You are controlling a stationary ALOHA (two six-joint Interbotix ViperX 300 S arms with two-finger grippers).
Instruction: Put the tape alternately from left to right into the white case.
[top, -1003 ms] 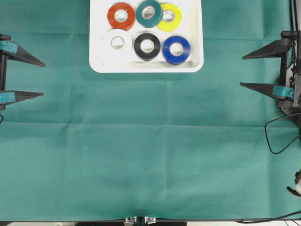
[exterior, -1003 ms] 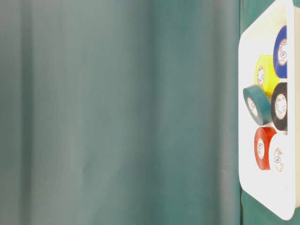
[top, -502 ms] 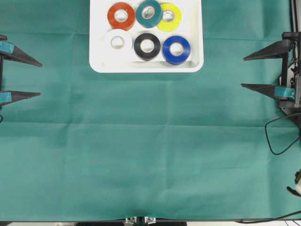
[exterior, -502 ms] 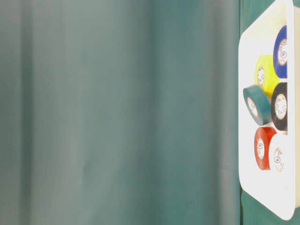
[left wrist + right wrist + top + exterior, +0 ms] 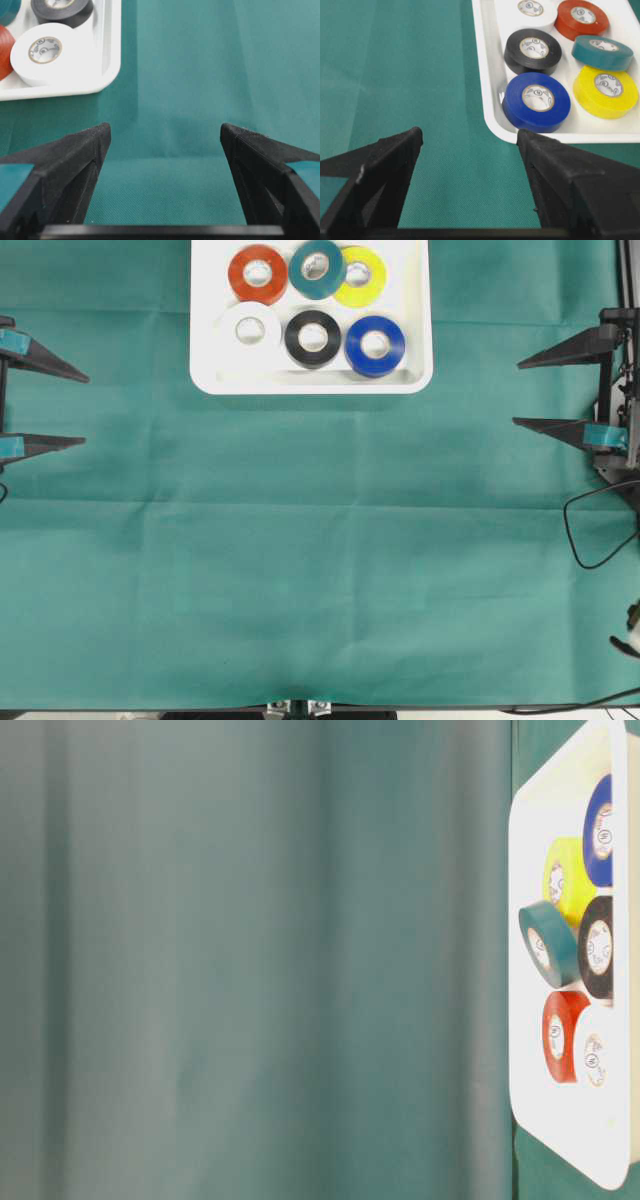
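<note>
Six tape rolls (image 5: pixel 313 305) fill one white case (image 5: pixel 205 378); two pincers, left (image 5: pixel 82 409) and right (image 5: pixel 516 392), gape empty.

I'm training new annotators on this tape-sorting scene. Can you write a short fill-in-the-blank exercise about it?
1. All ___ rolls of tape lie inside the white case.
2. The teal roll leans partly on the ___ roll.
3. In the overhead view, the black roll sits between the white roll and the ___ roll.
4. Both grippers' fingers hold ___.

Missing words: six; yellow; blue; nothing
</note>
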